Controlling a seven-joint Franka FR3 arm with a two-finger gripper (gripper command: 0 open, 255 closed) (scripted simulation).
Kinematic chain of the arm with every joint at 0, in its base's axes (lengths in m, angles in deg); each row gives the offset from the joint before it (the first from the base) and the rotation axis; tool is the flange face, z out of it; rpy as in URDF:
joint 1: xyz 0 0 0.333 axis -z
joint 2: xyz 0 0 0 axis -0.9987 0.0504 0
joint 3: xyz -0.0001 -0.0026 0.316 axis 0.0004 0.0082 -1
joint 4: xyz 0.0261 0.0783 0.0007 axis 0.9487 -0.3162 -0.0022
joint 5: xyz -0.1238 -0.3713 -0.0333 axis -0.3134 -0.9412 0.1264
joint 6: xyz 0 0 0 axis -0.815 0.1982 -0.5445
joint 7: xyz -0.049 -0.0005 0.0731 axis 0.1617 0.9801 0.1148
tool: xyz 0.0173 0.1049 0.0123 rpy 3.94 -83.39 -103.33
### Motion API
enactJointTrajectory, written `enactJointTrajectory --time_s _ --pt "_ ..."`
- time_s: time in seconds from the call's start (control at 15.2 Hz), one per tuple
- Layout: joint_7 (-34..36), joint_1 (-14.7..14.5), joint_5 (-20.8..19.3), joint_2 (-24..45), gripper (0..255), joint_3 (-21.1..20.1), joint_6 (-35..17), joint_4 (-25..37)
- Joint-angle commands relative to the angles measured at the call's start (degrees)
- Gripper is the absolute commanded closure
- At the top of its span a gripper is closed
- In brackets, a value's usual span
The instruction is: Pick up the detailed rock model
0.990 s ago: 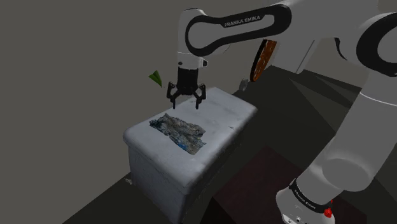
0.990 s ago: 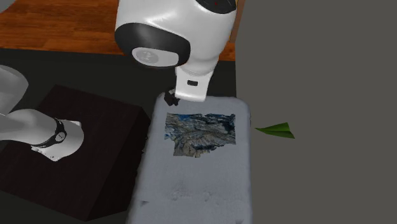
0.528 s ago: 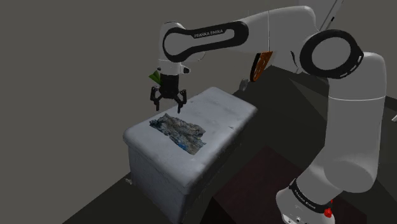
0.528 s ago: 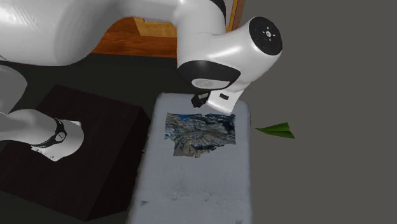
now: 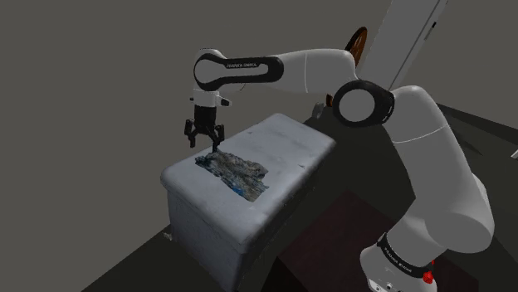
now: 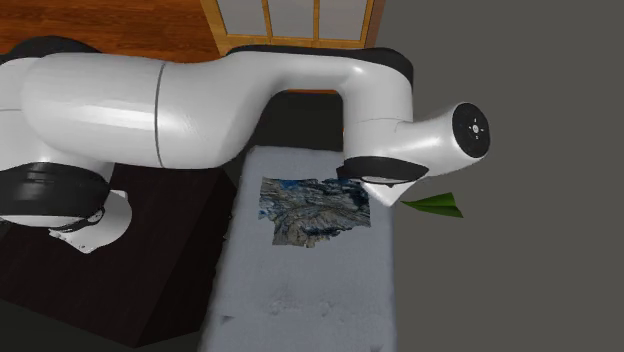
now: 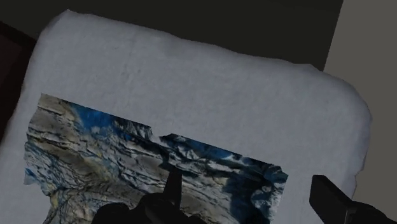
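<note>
Shoulder view: the rock model (image 5: 235, 170), a flat, craggy slab in grey, tan and blue, lies on top of a pale padded ottoman (image 5: 290, 145), towards this view's left and near end. One short side of it runs close to the ottoman's left edge. The far half of the cushion is bare, and dark floor lies open around the ottoman. The white arm (image 5: 307, 70) reaches across from the right and turns down. The black jaws hang spread wide over the rock's far end, tips just above it. I cannot tell whether they touch it, and they hold nothing.

Second exterior view: the rock model (image 6: 315, 210) spans almost the whole width of the ottoman (image 6: 300, 300), nearer its upper end, and the lower half of the cushion is free. The arm's wrist (image 6: 420, 140) overhangs the rock's upper right corner and the ottoman's right edge. A green leaf-like scrap (image 6: 433, 206) sits just beyond that edge on the grey surface. The dark stand (image 6: 150, 260) is close along the ottoman's left side.

Wrist view: the two fingers (image 7: 337, 203) stand far apart. The rock model (image 7: 127, 165) has its corner between them. One finger overlaps the slab and the other is over bare cushion (image 7: 191, 83) clear of the rock.
</note>
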Motion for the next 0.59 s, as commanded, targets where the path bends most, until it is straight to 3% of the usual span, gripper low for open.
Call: enactJointTrajectory --time_s 0.0,0.07,0.53 --pt "3.26 -1.16 0.36 7.96 0 0.88 4.17 11.92" --pt "4.51 -1.81 0.44 11.97 0 1.16 6.53 18.28" --pt "3.62 -1.67 0.3 13.54 0 1.35 2.55 15.71"
